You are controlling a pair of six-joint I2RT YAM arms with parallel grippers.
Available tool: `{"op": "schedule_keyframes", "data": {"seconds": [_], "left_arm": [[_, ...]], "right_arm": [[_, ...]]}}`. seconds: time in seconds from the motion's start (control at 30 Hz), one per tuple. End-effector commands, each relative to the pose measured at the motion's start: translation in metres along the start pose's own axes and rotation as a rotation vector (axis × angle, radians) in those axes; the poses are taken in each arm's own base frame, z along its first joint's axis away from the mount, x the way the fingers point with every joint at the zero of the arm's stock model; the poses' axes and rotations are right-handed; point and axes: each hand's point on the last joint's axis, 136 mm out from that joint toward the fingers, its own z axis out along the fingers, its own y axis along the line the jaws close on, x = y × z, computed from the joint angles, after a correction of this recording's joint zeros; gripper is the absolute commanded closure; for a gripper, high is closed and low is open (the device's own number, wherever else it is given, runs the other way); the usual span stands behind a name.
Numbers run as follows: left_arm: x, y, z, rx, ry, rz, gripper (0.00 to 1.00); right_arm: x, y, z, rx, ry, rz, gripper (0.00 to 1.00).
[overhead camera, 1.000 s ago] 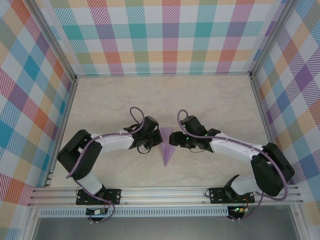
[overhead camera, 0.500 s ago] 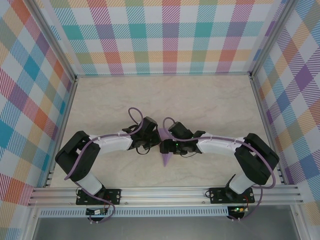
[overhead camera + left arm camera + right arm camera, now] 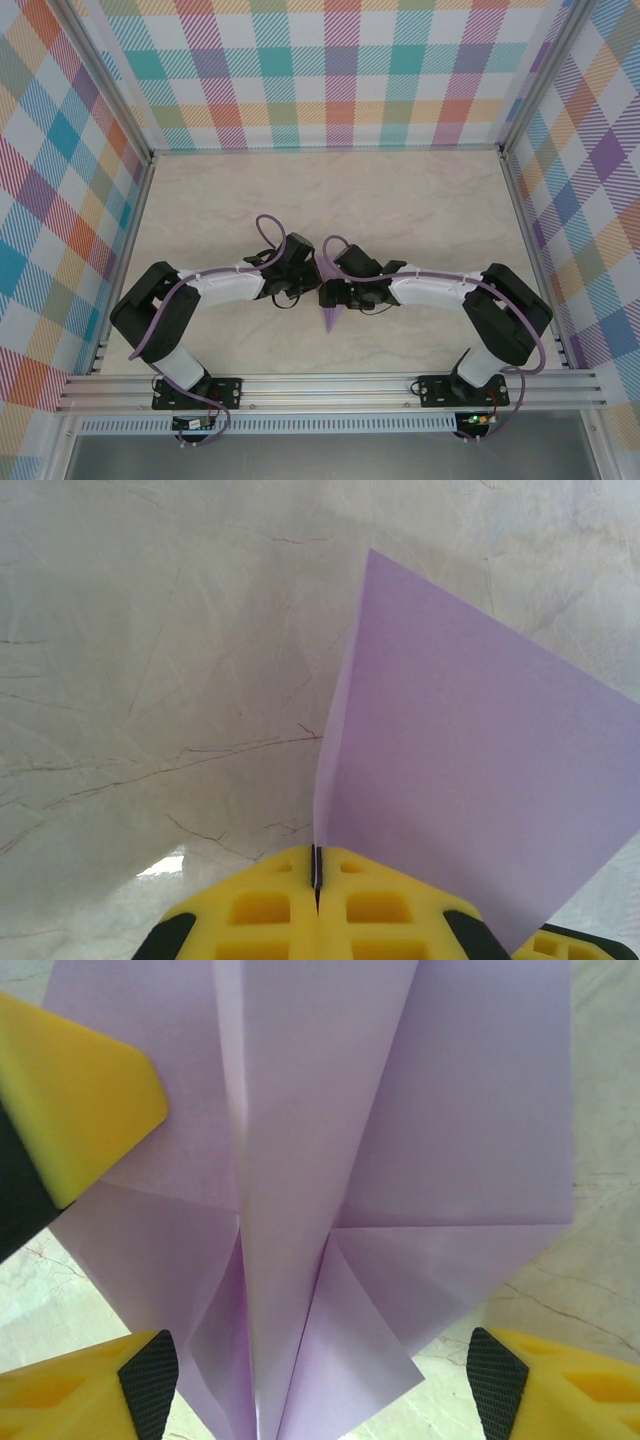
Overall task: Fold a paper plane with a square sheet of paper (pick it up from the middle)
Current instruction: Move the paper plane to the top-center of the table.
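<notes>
My left pincer (image 3: 316,880), its yellow pads pressed flat together, pinches the paper plane (image 3: 470,780), which is smooth matte lavender with sharp creases. My right pincer (image 3: 320,1385) gapes wide astride the plane, holding nothing. Beneath the plane lies the veined, marble-patterned table (image 3: 150,680).

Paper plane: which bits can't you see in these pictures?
- Left wrist view: the paper plane runs off the right edge; its pinched fold is inside the shut left end effector.
- Right wrist view: its narrow end runs off the bottom edge, between the fingers of the open right end effector.
- Top external view: both end effectors cover its middle; only its tip sticks out clearly.
</notes>
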Motion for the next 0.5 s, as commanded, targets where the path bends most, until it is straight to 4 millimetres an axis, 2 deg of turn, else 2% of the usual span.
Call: {"op": "schedule_keyframes", "data": {"seconds": [0.0,0.2,0.37,0.47], "left_arm": [[-0.003,0.002,-0.005,0.005,-0.009,0.000,1.00],[-0.003,0.001,-0.005,0.013,-0.006,0.000,1.00],[-0.004,0.001,-0.007,0.012,-0.016,-0.002,0.97],[-0.004,0.001,-0.008,0.014,-0.017,-0.004,0.94]], "right_arm": [[-0.002,0.016,-0.001,-0.053,0.006,-0.021,0.24],[-0.002,0.023,-0.002,-0.079,0.004,-0.019,0.34],[-0.007,0.011,0.001,-0.009,-0.027,0.051,0.47],[-0.008,0.009,0.002,0.002,-0.028,0.067,0.49]]}}
